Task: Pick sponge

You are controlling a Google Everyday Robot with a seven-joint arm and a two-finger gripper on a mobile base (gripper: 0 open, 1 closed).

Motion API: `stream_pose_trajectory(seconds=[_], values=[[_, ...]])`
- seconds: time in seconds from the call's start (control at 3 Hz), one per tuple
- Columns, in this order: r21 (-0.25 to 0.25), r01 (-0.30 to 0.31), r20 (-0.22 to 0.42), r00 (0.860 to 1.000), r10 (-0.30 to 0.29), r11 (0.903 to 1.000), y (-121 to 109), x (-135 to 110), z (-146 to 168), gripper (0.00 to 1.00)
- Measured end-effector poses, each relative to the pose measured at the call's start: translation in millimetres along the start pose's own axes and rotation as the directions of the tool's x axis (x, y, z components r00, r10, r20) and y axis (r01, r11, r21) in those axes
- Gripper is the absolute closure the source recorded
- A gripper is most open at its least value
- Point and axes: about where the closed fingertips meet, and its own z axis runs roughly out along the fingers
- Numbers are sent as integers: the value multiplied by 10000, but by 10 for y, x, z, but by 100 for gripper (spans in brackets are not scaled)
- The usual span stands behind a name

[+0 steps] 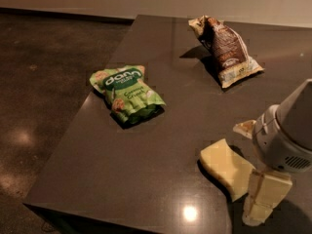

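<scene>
Sponge [225, 168]: flat, plain, pale yellow foam slab; long axis diagonal, far-left to near-right; lies on dark table [161, 150] near its front edge; gripper [263, 199] just beside its near-right end; gripper open, not holding it.

hand [262, 203] btm right, arm [291, 128] cut by edge; hides sponge [224, 167] corner

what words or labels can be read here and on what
"don": large white letters on the green snack bag; the smaller lines under it are too blurred to read.
Print on the brown snack bag: too blurred to read.
No text on the sponge or on the pincer beside its right end, lower right.
</scene>
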Motion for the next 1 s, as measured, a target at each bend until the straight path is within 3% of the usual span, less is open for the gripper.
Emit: stream_pose_trajectory(seconds=[0.33, 1.0], values=[[112, 118, -82, 9999, -117, 9999, 21, -1, 124, 0], [355, 66, 24, 10000, -67, 9993, -30, -4, 144, 39]])
